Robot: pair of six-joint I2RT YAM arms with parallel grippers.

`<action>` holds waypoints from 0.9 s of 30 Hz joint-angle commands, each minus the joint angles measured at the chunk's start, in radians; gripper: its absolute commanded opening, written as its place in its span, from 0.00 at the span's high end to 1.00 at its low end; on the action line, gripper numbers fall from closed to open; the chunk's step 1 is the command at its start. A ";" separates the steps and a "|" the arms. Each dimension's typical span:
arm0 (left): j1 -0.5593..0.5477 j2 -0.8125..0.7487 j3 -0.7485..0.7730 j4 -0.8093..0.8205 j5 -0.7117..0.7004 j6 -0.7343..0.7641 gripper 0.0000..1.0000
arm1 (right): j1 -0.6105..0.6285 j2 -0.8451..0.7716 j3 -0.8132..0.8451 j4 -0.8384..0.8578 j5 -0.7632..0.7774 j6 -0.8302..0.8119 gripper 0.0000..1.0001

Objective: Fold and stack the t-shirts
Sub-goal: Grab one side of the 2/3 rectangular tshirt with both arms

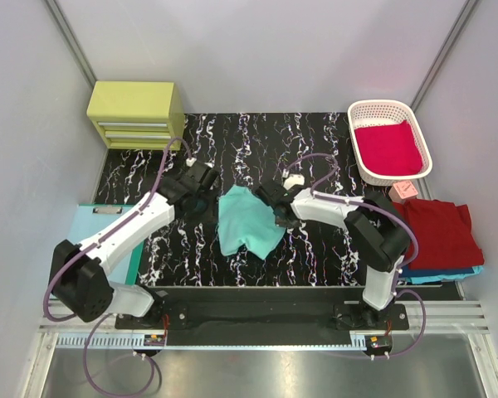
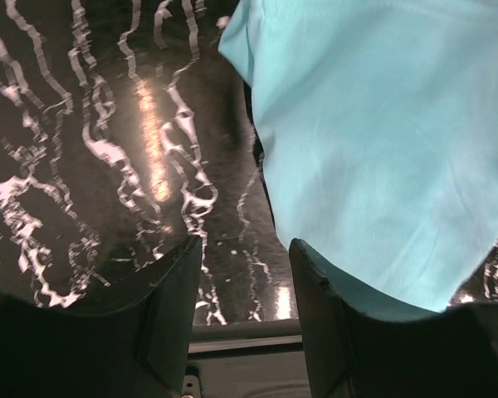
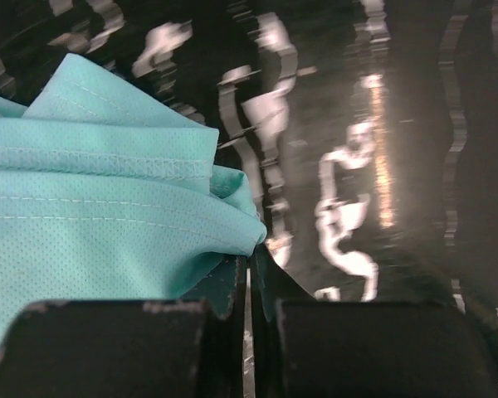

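A mint-teal t-shirt (image 1: 245, 222) lies bunched in the middle of the black marbled mat (image 1: 232, 141). My right gripper (image 1: 275, 209) is at its right edge. In the right wrist view the jaws are shut (image 3: 249, 253) and the cloth's folded hem (image 3: 108, 215) gathers into their tips. My left gripper (image 1: 201, 192) hovers at the shirt's upper left, open (image 2: 245, 257), with only mat between its fingers; the teal cloth (image 2: 382, 149) lies beside and past the right finger (image 2: 324, 315). A crimson t-shirt (image 1: 388, 148) fills the basket. A dark red t-shirt (image 1: 436, 232) tops a stack over a blue one (image 1: 448, 272).
A white lattice basket (image 1: 361, 112) stands at the back right, with a small pink object (image 1: 405, 189) in front of it. A yellow-green drawer box (image 1: 135, 112) sits at the back left. A pale blue clipboard (image 1: 100, 228) lies under the left arm.
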 commanded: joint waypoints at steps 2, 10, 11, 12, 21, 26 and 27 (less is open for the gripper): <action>-0.066 0.038 0.082 0.034 0.066 0.039 0.49 | -0.087 -0.063 -0.032 -0.050 0.045 0.096 1.00; -0.166 0.120 0.150 0.058 0.130 0.051 0.49 | -0.167 -0.066 -0.063 -0.050 -0.021 0.124 1.00; -0.172 0.132 0.162 0.063 0.129 0.046 0.48 | -0.169 -0.064 -0.064 -0.046 -0.023 0.119 1.00; -0.178 0.159 0.192 0.075 0.126 0.045 0.48 | -0.169 -0.063 -0.065 -0.046 -0.028 0.118 1.00; -0.214 0.422 0.462 0.077 0.113 0.072 0.47 | -0.169 -0.055 -0.055 -0.030 -0.051 0.093 1.00; -0.212 0.563 0.585 0.054 0.156 0.089 0.47 | -0.170 -0.054 -0.052 -0.027 -0.060 0.081 1.00; -0.214 0.575 0.591 0.051 0.156 0.088 0.48 | -0.169 -0.055 -0.049 -0.024 -0.060 0.079 1.00</action>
